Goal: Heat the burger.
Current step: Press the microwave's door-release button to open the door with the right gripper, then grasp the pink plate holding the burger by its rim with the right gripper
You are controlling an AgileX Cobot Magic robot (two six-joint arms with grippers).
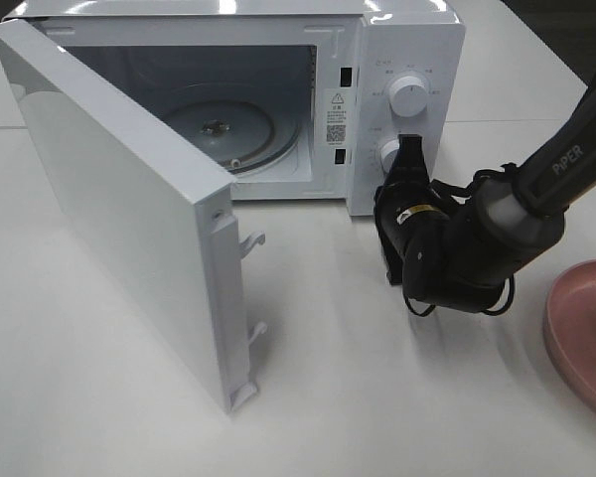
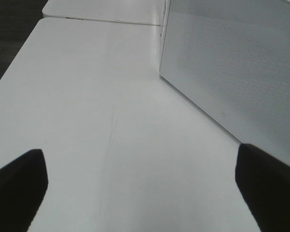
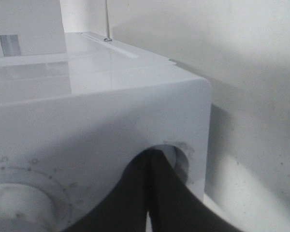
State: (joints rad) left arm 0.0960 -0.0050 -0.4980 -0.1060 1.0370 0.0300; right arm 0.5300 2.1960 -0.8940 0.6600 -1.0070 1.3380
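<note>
The right gripper [image 1: 410, 149] has its fingers pressed together, holding nothing, with the tips at the lower knob [image 1: 388, 153] of the microwave [image 1: 407, 40]. I think closed tips only push a knob; to turn it they should open and take it by the sides. The door [image 1: 119, 219] is open and the glass plate [image 1: 223, 124] is bare. The burger is not seen in any view, so it must be found first. The left gripper [image 2: 142, 181] is spread wide above the white table [image 1: 377, 397], which is smooth. A pink dish [image 1: 581, 318] lies at the edge.
</note>
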